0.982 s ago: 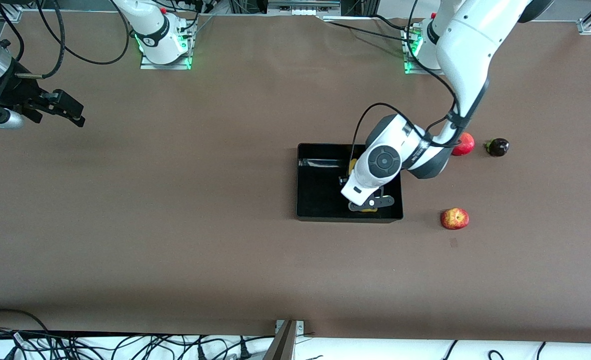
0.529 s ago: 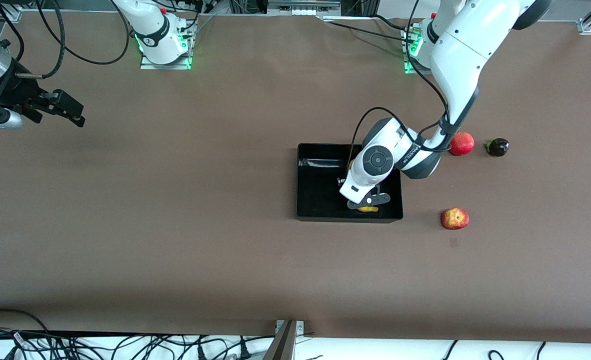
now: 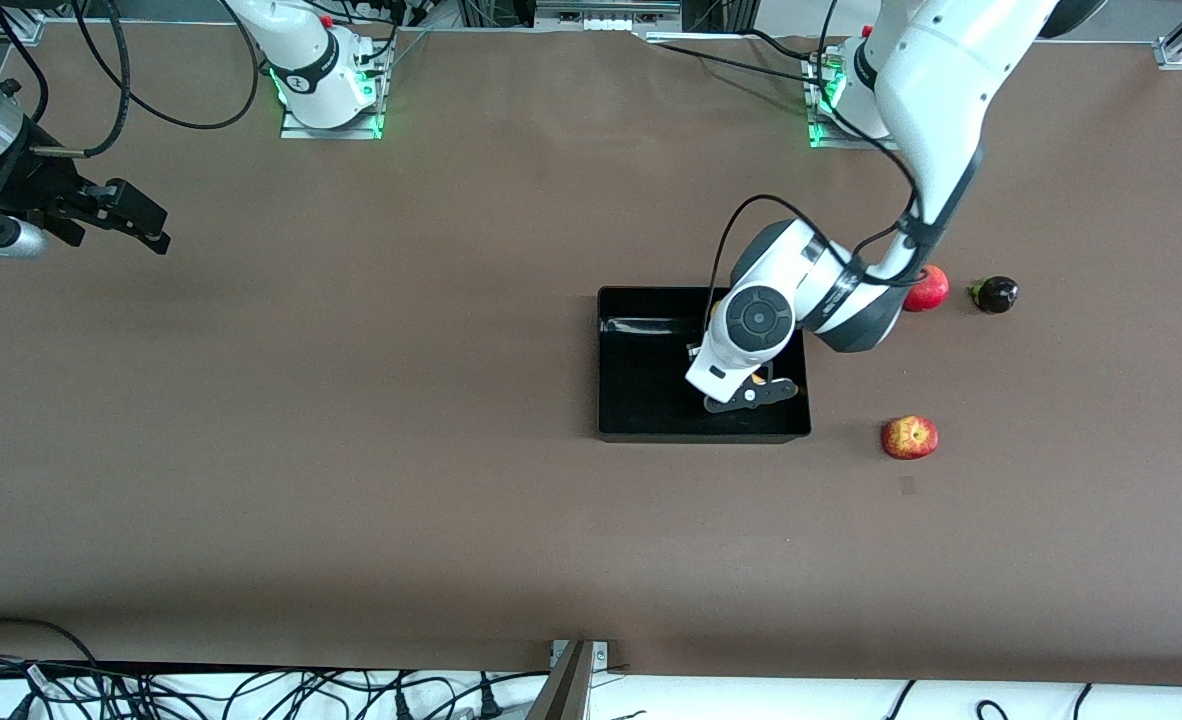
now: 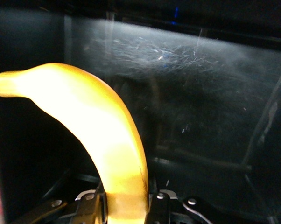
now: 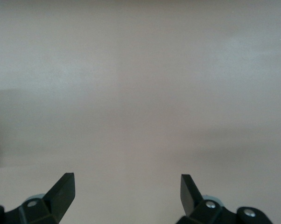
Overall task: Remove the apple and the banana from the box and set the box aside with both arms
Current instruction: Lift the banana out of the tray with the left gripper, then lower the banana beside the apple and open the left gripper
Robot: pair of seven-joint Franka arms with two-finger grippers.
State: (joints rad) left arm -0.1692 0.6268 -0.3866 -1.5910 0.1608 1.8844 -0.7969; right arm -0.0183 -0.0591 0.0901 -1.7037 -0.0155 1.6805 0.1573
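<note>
One of two fruits already out: apple on the table, clear of the box, toward the left arm's end. Banana not yet out; clamped between the jaws of the left gripper inside the box. Right gripper waiting over bare table at the right arm's end, jaws wide, holding nothing. Outstanding: lifting out the banana, setting it down, then shifting the box aside with both arms.
</note>
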